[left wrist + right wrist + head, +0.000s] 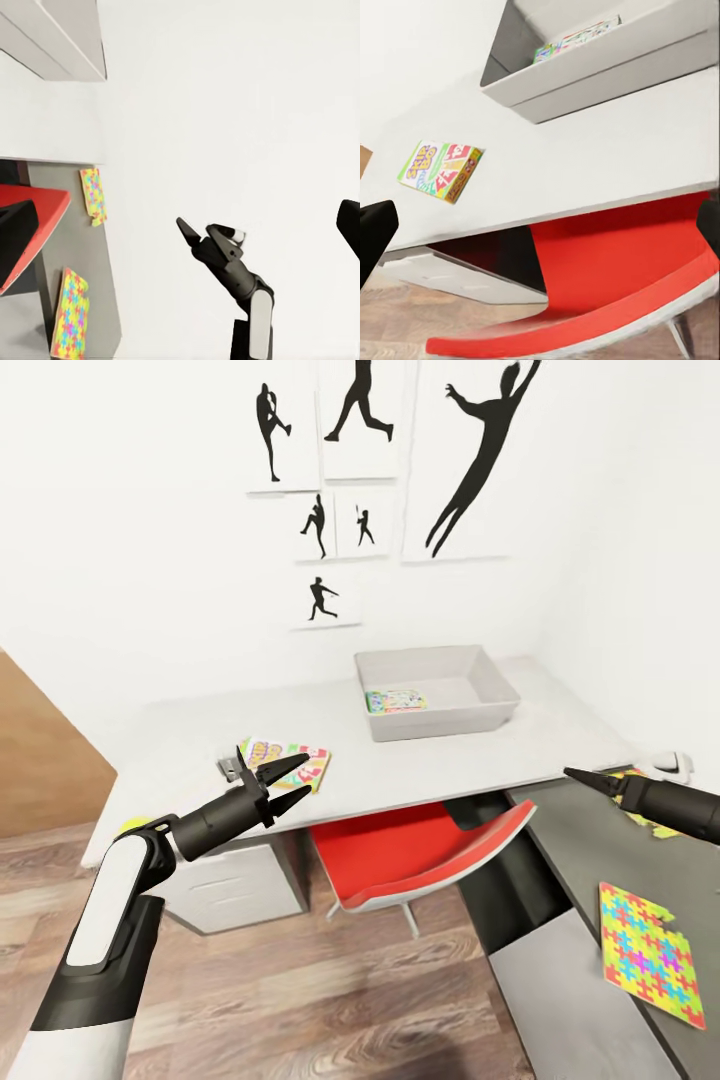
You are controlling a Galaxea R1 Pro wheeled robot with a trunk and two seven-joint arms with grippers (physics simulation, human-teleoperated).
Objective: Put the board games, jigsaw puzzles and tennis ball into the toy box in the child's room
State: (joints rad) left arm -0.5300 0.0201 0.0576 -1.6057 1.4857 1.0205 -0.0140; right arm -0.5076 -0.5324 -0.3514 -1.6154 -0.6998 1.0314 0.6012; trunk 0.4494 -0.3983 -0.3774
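white walls with black baseball silhouettes [480, 460] back a pale worktop [440, 765] that joins a lower dark-grey section [590, 850] at the right. red chair [420, 860] is tucked under the pale part.

toy box [437, 690] sits on the pale top near the wall, upright; one colourful flat item [395, 701] already lies inside, too small to read.

board game [290, 760], yellow-green-red print, lies flat on the pale top near the front edge, well apart from the box. left tool [285, 782] hovers just in front of it, fingers spread, nothing between them.

two jigsaw puzzles on the dark section: one [650, 952] near the front, flat and fully visible; the other [645, 810] further back, partly hidden by the right arm. right tool [590, 778] points toward the pale top. head view shows one dark tip; left wrist view [201, 236] shows two fingers parted, nothing held.

small yellow-green shape [133, 824] at the pale top's left edge, behind the left arm; possibly the tennis ball, cannot confirm.

judgement: step in hand is the left-arm pick of the board game. box is thin and flat, so a top pinch has little to bite on. better to approach low, take one long edge, or slide it to the worktop front and grip the overhang. lift level, carry clear of the bin rim, release low.
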